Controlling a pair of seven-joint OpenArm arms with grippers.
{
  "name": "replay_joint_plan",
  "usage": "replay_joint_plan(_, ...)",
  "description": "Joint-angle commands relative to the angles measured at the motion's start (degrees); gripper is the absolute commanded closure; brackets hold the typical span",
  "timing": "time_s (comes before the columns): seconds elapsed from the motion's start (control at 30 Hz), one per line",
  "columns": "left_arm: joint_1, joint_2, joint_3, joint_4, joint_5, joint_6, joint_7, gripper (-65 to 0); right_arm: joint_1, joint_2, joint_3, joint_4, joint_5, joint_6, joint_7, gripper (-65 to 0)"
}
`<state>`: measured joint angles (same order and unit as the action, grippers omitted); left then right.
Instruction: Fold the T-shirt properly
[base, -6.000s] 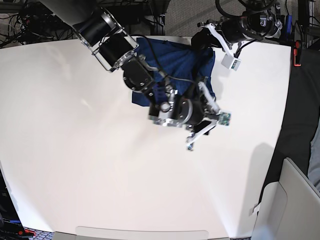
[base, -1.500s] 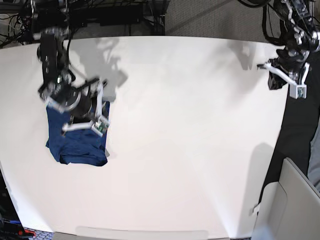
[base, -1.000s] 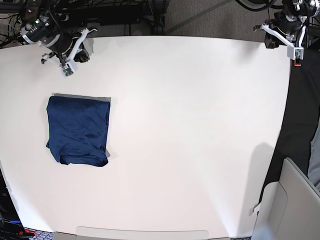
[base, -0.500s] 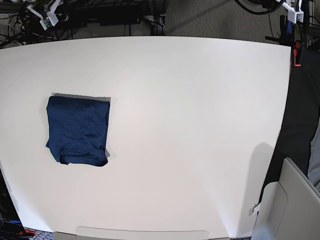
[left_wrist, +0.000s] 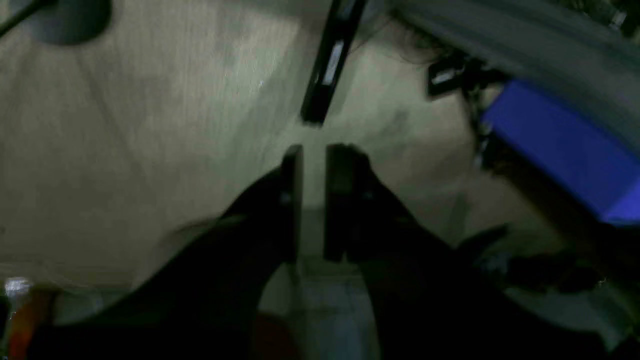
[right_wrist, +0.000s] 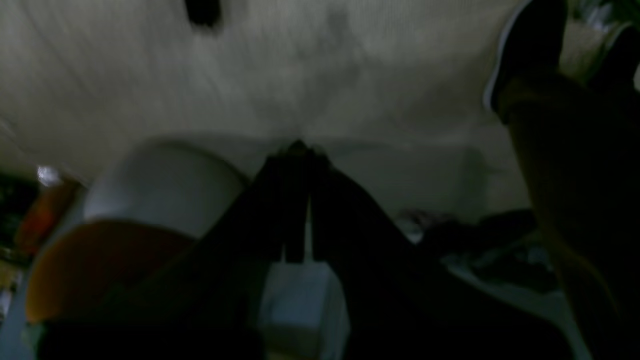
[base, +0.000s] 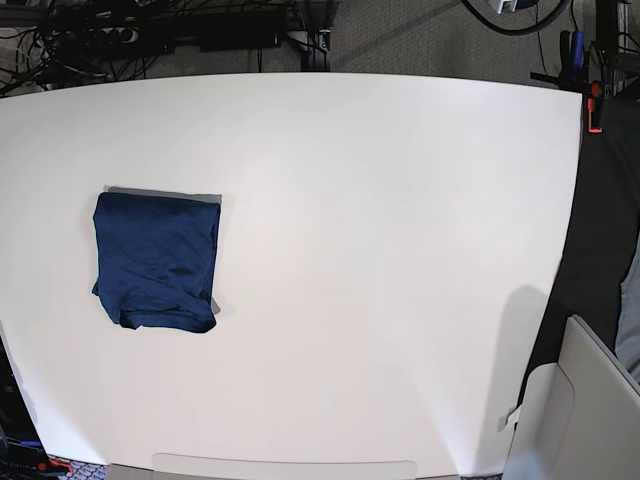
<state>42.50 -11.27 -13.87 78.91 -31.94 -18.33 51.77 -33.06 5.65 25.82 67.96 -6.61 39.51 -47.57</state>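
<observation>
The T-shirt lies folded into a compact navy rectangle on the left part of the white table. A bit of my right arm still shows at the top edge of the base view. In the left wrist view my left gripper hangs over a beige floor, its dark fingers parallel with a narrow empty gap between them. In the right wrist view my right gripper is shut, its fingers pressed together with nothing held. Both wrist views are dim and blurred, and the shirt appears in neither.
Cables and black gear run behind the table's far edge. A red clamp sits at the far right corner, and a grey panel stands at the near right. A blue block shows in the left wrist view.
Both arms moved away from the table's far corners and almost left the base view. The folded T-shirt stayed where it was set down.
</observation>
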Motion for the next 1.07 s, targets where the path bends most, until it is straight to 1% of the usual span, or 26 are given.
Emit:
replay_joint_plan(0.0,-1.1,-0.6,0.3,-1.9,-0.4,-0.1,-1.4,-6.5,1.3,0.4,-0.1,-1.7,0.8,0.5,2.3,-0.2)
replay_joint_plan(0.13,-7.6,-0.6,4.2,-11.4,-0.4,0.0,-6.2,-6.5,8.7,0.5,-0.2,-13.6,0.6,0.5,9.9,-0.2)
replay_joint_plan(0.23,-12.0,-0.6,9.0,-18.4,-0.4,0.0,-10.3,-6.5,14.5,0.5,-1.0,-24.3,-0.1,0.5,17.7,-0.2)
replay_joint_plan(0.33,-16.1,-0.4,13.7,-24.8,-0.4,0.2,-13.8,-6.5,19.7,0.2,-3.2,-33.3,-5.8,0.5,25.7,-0.2)
replay_joint_plan(0.4,-19.0,-0.2,16.3,-28.4,-0.4,0.2,-15.3,-6.5,22.6,-0.9,-4.7,-37.6,-8.6,0.3,30.3,-0.2)
replay_joint_plan(0.47,-21.4,-0.1,18.2,-31.8,-0.4,0.2,-17.6,-6.5,24.8,-2.5,-5.5,-40.9,-10.7,-3.2,34.0,-0.3)
replay_joint_plan(0.57,-24.3,1.6,19.2,-37.1,-0.4,0.2,-22.6,-6.5,27.7,-4.7,-7.0,-44.8,-14.3,-9.0,37.7,-0.4)
replay_joint_plan(0.63,-25.8,2.3,19.3,-41.0,-0.4,0.2,-25.8,-6.5,28.7,-6.3,-9.1,-45.7,-16.8,-12.8,39.4,-0.5)
replay_joint_plan(0.73,-27.2,3.3,19.3,-45.8,-0.4,0.2,-29.5,-6.5,29.1,-8.3,-11.8,-45.6,-19.6,-17.6,40.8,-0.5)
replay_joint_plan(0.77,-27.2,3.5,19.3,-46.8,-0.4,0.2,-30.9,-6.5,29.1,-8.8,-12.7,-45.6,-20.2,-18.9,41.5,-0.5)
replay_joint_plan(0.83,-27.2,3.8,19.5,-49.2,-0.4,0.2,-34.2,-6.5,29.1,-9.3,-15.1,-45.8,-20.9,-22.6,42.9,-0.5)
replay_joint_plan(0.93,-27.6,4.0,19.6,-53.0,-0.4,0.2,-37.8,-6.5,28.8,-9.6,-16.5,-45.8,-20.7,-29.3,43.5,-0.5)
replay_joint_plan(1.0,-28.2,4.8,19.6,-54.5,-0.4,0.2,-39.3,-6.5,28.8,-9.6,-16.5,-45.8,-20.7,-32.2,43.6,-0.5)
replay_joint_plan(1.03,-28.2,4.9,19.6,-55.2,-0.4,0.2,-39.6,-6.5,28.8,-9.6,-16.5,-45.8,-20.7,-32.8,43.6,-0.5)
